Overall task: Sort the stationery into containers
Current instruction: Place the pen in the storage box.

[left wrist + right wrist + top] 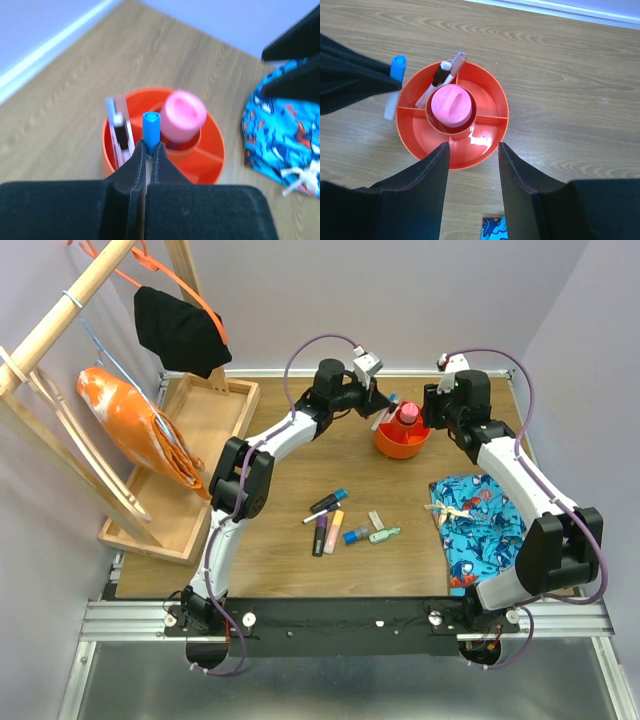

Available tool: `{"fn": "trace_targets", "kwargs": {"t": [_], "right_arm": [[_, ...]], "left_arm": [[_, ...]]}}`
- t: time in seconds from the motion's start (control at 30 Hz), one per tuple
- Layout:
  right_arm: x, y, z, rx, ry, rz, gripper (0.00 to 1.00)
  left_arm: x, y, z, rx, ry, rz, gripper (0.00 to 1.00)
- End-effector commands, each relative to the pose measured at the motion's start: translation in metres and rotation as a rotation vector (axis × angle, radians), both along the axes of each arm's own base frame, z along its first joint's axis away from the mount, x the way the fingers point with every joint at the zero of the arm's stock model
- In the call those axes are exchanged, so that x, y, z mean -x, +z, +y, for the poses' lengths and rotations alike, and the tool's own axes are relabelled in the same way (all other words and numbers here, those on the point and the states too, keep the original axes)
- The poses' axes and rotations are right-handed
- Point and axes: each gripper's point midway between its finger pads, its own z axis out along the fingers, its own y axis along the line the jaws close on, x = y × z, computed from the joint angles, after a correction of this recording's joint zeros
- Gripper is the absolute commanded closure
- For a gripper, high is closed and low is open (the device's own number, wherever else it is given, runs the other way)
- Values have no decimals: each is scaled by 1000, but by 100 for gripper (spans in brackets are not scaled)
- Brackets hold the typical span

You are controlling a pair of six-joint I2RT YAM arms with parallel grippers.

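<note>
The blue-capped pen (150, 127) is clamped between the fingers of my left gripper (146, 150), cap up. Seen from my right wrist, its white barrel hangs at the 9 o'clock rim of the orange pot (485, 135). The pot stands toward 1 o'clock on the table (280, 570), with a pink marker (451, 105) upright in its centre cup and three pens (442, 75) leaning in the section at 11 o'clock. My right gripper (472, 150) has its jaws apart with nothing between them, at the pot's 3 o'clock edge; whether it touches the rim I cannot tell

To drop this well, I judge the barrel's lower end should come fully inside the rim, over the section with the three pens, before I let go. Released where it hangs, it could strike the rim and fall outside. Holding it near upright should help it slide in beside the others

My left wrist view shows only the cap above my fingers and hides the barrel's tip, so it cannot say whether the pen clears the rim; the right wrist view does. Only the top view shows the loose markers (335, 520) at 7 o'clock of the pot, most of the blue patterned cloth (480, 530) at 5 o'clock and the wooden tray (205, 435) at 9 o'clock
</note>
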Motion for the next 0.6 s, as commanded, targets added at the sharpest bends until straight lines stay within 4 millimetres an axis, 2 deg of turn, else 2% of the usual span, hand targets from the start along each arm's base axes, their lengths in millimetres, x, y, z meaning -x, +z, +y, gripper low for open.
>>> {"fn": "trace_targets", "kwargs": {"t": [0.0, 0.2, 0.3, 0.43, 0.57], "right_arm": [[2, 10, -10, 28, -33, -10, 49], [0, 8, -11, 32, -39, -6, 49], [-3, 6, -11, 30, -39, -3, 49], [-6, 4, -9, 28, -38, 2, 49], [-8, 3, -9, 28, -38, 5, 49]], "left_arm": [[-9, 82, -20, 163, 23, -225, 100], [-7, 83, -21, 178, 16, -183, 100], [-13, 84, -20, 183, 40, -203, 100], [-24, 68, -20, 156, 63, -211, 100], [-33, 43, -20, 124, 82, -182, 100]]}}
